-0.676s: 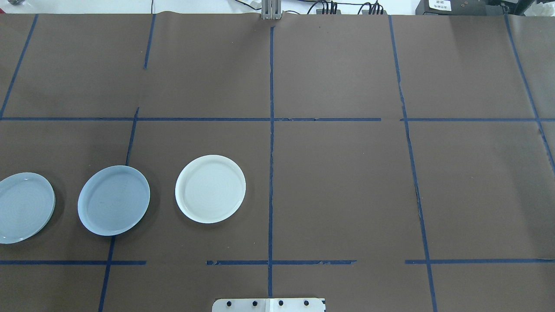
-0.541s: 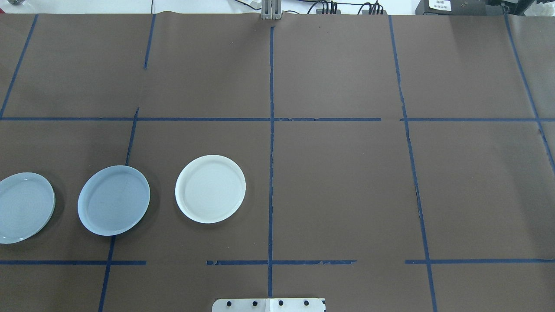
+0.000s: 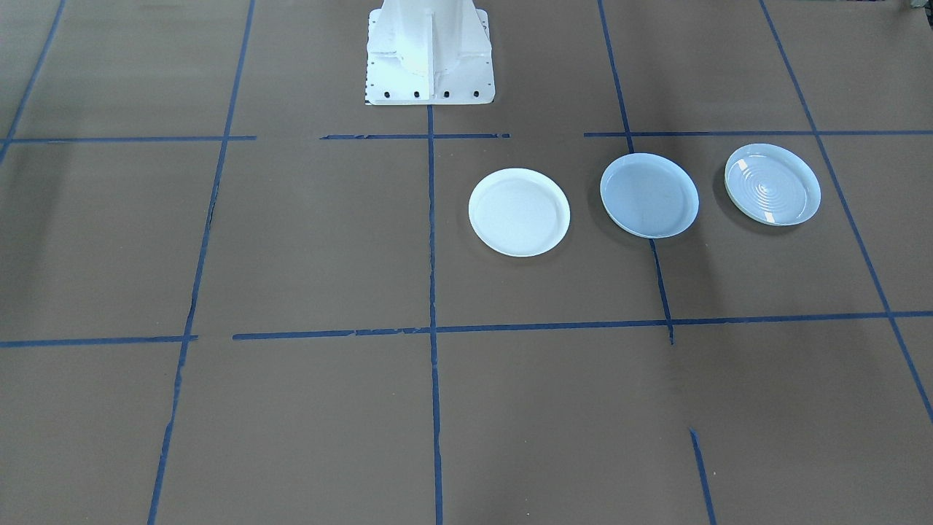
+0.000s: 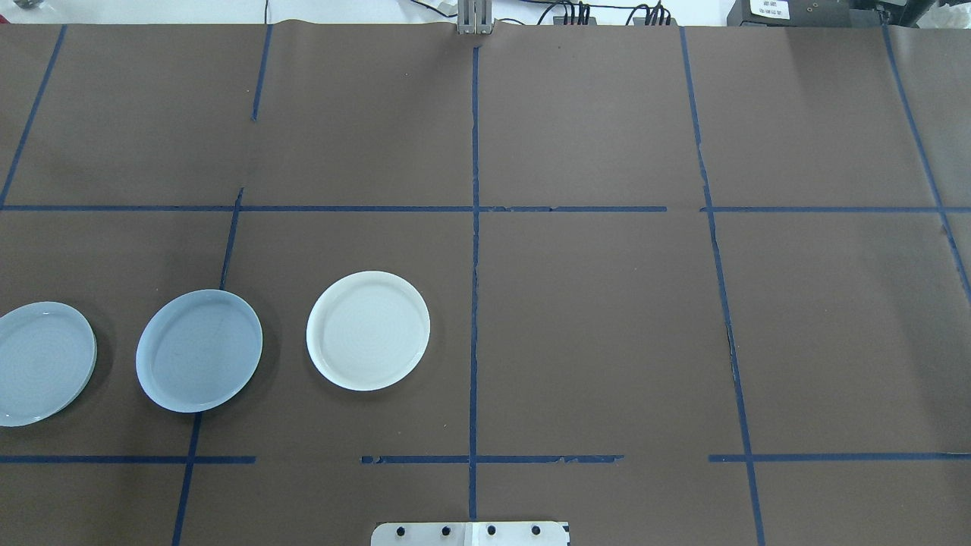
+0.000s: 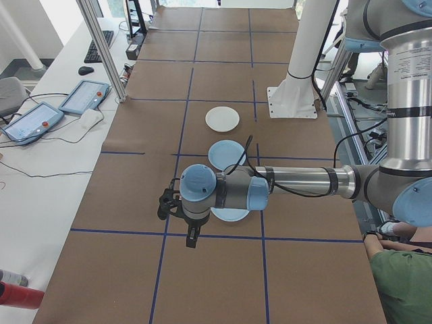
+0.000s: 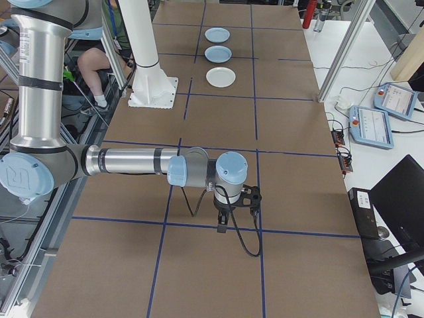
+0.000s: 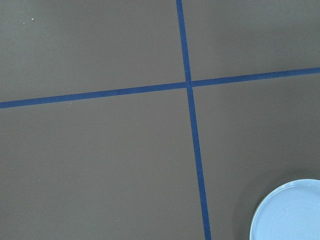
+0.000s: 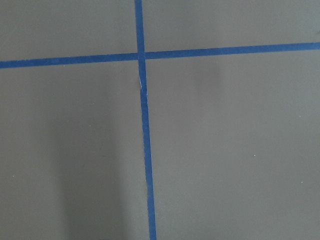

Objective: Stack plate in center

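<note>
While the three plates lie exactly where they lay a moment ago, nothing on the table has changed, so the stacking has not begun. In the overhead view the light-blue plate (image 4: 199, 350) sits at lower left, between the ringed pale plate (image 4: 42, 363) at the left edge and the white plate (image 4: 368, 331) toward the middle; all three are well apart and none is stacked. The left gripper (image 5: 191, 237) hangs low at centre-left of the left side view, just beside the nearest plate; the right gripper (image 6: 221, 225) hangs at lower centre of the right side view, far from the plates. Both show only in these side views, so I cannot tell whether either is spread or closed.
</note>
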Motion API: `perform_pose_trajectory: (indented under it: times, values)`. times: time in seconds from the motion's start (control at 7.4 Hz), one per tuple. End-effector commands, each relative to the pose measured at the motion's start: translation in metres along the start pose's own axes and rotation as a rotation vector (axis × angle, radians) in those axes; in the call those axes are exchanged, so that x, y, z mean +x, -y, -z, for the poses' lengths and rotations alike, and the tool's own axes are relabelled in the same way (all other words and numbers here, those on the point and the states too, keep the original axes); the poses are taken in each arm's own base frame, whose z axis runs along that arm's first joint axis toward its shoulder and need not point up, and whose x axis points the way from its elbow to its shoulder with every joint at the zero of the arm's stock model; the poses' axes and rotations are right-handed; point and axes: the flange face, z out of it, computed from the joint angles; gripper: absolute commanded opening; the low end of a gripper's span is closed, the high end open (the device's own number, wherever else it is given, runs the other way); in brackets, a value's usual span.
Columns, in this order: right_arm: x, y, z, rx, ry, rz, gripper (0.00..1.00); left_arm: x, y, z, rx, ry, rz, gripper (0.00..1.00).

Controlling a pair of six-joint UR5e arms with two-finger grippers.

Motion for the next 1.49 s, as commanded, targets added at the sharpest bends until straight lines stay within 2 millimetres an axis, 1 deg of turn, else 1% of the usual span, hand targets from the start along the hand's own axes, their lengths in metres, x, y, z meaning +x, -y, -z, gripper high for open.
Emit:
perform_pose_trajectory:
  times: [0.0, 0.14, 0.27, 0.41, 0.54, 0.68, 0.81, 0.95, 1.08, 1.22, 1.35]
  values:
    - [0.0, 0.0, 0.0, 0.0, 0.0, 0.0, 1.0, 0.02, 0.006, -0.005, 0.002, -0.083, -0.02, 1.0]
    - [0.0, 0.0, 0.0, 0.0, 0.0, 0.0, 1.0, 0.046, 0.011, -0.036, -0.069, -0.113, -0.066, 1.0]
    - [0.0, 0.0, 0.0, -0.001, 0.0, -0.001, 1.0, 0.081, 0.016, -0.073, -0.149, -0.126, -0.057, 1.0]
    - [0.0, 0.0, 0.0, 0.0, 0.0, 0.0, 1.0, 0.105, 0.017, -0.094, -0.173, -0.121, -0.029, 1.0]
    - [0.0, 0.0, 0.0, 0.0, 0.0, 0.0, 1.0, 0.11, 0.011, -0.105, -0.16, -0.125, -0.037, 1.0]
    - [0.0, 0.0, 0.0, 0.0, 0.0, 0.0, 1.0, 0.109, -0.001, -0.117, -0.139, -0.089, -0.046, 1.0]
    - [0.0, 0.0, 0.0, 0.0, 0.0, 0.0, 1.0, 0.109, -0.005, -0.135, -0.12, -0.034, -0.031, 1.0]
    - [0.0, 0.0, 0.0, 0.0, 0.0, 0.0, 1.0, 0.105, -0.018, -0.16, -0.119, -0.037, -0.039, 1.0]
    - [0.0, 0.0, 0.0, 0.0, 0.0, 0.0, 1.0, 0.094, -0.031, -0.183, -0.108, -0.05, -0.05, 1.0]
    - [0.0, 0.0, 0.0, 0.001, 0.0, -0.001, 1.0, 0.102, -0.037, -0.196, -0.113, -0.064, -0.029, 1.0]
    - [0.0, 0.0, 0.0, 0.0, 0.0, 0.0, 1.0, 0.116, -0.042, -0.209, -0.145, -0.073, -0.043, 1.0]
